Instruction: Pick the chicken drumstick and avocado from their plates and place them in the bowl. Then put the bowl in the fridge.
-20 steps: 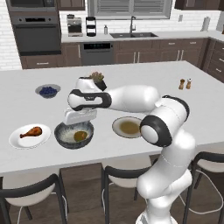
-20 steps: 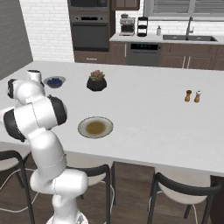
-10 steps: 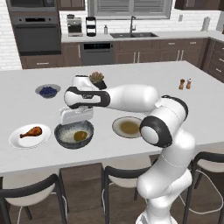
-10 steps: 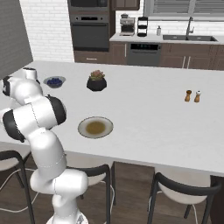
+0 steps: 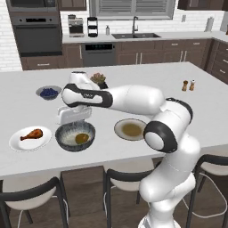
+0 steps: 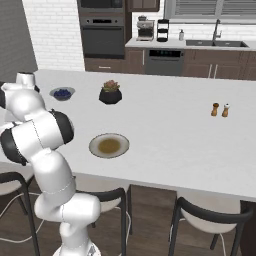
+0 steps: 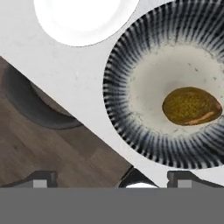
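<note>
Open-jawed gripper [image 5: 73, 116] hangs above the dark ribbed bowl [image 5: 62, 132] holding the olive-brown avocado [image 5: 81, 138]; left, the small reddish-brown chicken drumstick [image 5: 32, 133] (probably light, greasy) seems best pinched across its bulbous end.

From here I see the beige-rimmed plate [image 6: 109, 145] with its brownish centre near the front of the counter [image 6: 170, 130]. Behind it stand the black plant pot [image 6: 110, 94] and, further left, the blueberry bowl [image 6: 62, 93]. Two shakers [image 6: 220, 109] stand well to the right.
</note>
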Motion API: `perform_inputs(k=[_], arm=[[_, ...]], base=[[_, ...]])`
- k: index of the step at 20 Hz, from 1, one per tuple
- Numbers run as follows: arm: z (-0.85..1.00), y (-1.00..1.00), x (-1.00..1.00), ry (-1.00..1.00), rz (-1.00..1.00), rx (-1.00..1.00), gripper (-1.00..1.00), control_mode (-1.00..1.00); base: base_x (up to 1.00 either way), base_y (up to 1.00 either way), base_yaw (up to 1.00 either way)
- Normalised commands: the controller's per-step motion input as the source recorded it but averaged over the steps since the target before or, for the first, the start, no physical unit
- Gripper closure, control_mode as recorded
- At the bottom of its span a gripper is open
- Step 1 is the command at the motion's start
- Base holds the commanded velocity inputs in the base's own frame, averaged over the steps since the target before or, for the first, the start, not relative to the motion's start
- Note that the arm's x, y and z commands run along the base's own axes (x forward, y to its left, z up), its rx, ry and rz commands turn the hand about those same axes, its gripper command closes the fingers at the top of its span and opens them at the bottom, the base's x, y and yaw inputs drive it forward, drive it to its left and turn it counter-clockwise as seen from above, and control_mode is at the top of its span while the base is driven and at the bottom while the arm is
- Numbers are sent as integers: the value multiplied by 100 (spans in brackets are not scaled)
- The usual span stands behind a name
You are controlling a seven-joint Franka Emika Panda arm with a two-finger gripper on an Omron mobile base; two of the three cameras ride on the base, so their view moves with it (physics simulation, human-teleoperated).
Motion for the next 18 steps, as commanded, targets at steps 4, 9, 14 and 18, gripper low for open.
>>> perform_inputs(k=[4, 9, 14, 18], arm=[[20, 25, -9, 0, 47, 0, -100, -100], [4, 10, 0, -6, 53, 0, -100, -100], [6, 18, 4, -16, 34, 1, -100, -100], [-6, 13, 1, -28, 10, 13, -100, -100]], base=[[0, 0, 0], [0, 0, 0], [0, 0, 0], [0, 0, 0]])
